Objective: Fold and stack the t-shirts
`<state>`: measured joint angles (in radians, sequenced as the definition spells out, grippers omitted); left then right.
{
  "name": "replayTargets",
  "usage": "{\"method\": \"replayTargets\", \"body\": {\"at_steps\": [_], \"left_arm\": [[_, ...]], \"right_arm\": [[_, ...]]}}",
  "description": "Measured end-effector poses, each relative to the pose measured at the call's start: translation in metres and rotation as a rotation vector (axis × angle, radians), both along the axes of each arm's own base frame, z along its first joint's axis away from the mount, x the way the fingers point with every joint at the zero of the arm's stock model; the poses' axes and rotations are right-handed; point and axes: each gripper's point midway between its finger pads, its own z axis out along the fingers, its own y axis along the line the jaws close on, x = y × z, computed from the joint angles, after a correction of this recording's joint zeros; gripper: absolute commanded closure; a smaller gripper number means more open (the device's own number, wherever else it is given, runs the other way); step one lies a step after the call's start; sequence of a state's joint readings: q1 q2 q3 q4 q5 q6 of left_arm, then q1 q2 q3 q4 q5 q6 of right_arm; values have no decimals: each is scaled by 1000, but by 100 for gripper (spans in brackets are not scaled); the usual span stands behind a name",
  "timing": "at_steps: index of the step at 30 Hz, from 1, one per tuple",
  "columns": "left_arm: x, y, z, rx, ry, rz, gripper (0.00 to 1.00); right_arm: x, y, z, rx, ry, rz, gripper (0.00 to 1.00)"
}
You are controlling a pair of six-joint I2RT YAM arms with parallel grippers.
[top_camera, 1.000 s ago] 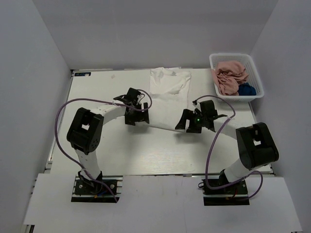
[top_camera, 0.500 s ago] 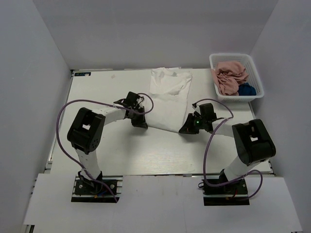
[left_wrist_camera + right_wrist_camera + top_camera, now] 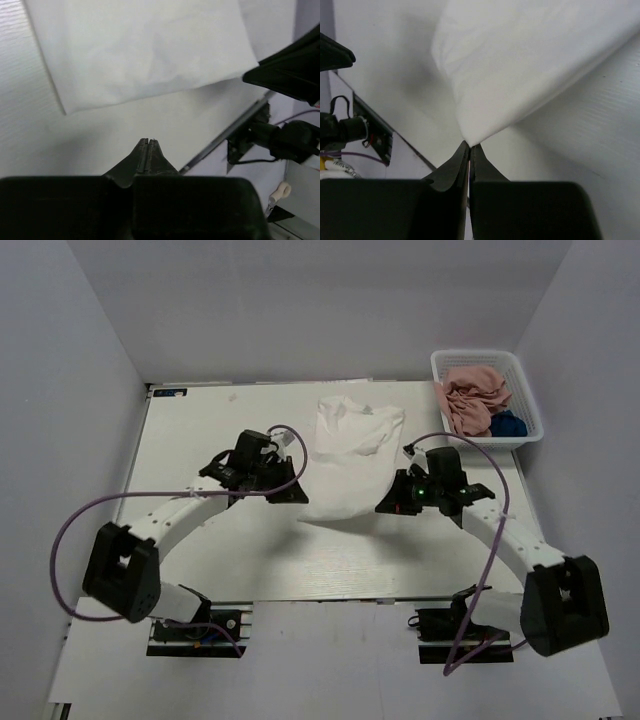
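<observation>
Barely begun: right fingers [image 3: 456, 167] pinch the white t-shirt [image 3: 350, 455] at a near corner, left fingers [image 3: 142, 156] closed, seemingly empty; pink t-shirt [image 3: 470, 400] and navy t-shirt [image 3: 508, 424] lie in the basket [image 3: 480, 356].

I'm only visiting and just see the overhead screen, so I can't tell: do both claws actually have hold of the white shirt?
Observer: The right claw does; its wrist camera shows a corner of the white t-shirt pinched between its tips.
Visitor: And the left one?
Observer: The left claw is shut, but its own camera shows bare tips, with the shirt's edge lying apart from them.
</observation>
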<state>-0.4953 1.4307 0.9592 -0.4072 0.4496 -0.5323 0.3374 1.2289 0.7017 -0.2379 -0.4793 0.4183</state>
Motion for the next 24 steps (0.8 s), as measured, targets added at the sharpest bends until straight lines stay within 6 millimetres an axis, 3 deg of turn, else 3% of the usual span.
{"method": "replayTargets", "body": {"at_steps": [3,4,6,7,9,11,13,17,19,24], "left_arm": [[-10,-1,36,-58,-80,-14,100],[-13,0,47,-72,-106,-12,93],[-16,3,65,-96,-159,-8,61],[-18,5,72,-105,-178,-1,50],[-20,7,73,-107,-187,-1,40],[-22,6,59,-90,-147,-5,30],[-25,4,28,-49,-60,-15,25],[-45,3,-42,56,133,-50,24],[-58,4,-66,106,207,-68,26],[-69,2,-92,177,255,-85,34]], "right_arm": [[-10,2,30,34,-47,30,100],[-13,2,37,45,-57,38,100],[-20,2,46,60,-69,49,100],[-23,1,48,63,-68,51,100],[-28,0,48,62,-55,54,100],[-32,-1,43,60,-37,54,100],[-39,-3,30,51,0,55,100],[-58,-10,1,18,94,46,100],[-64,-14,-8,2,124,40,100],[-66,-18,-15,-24,138,20,100]]}}
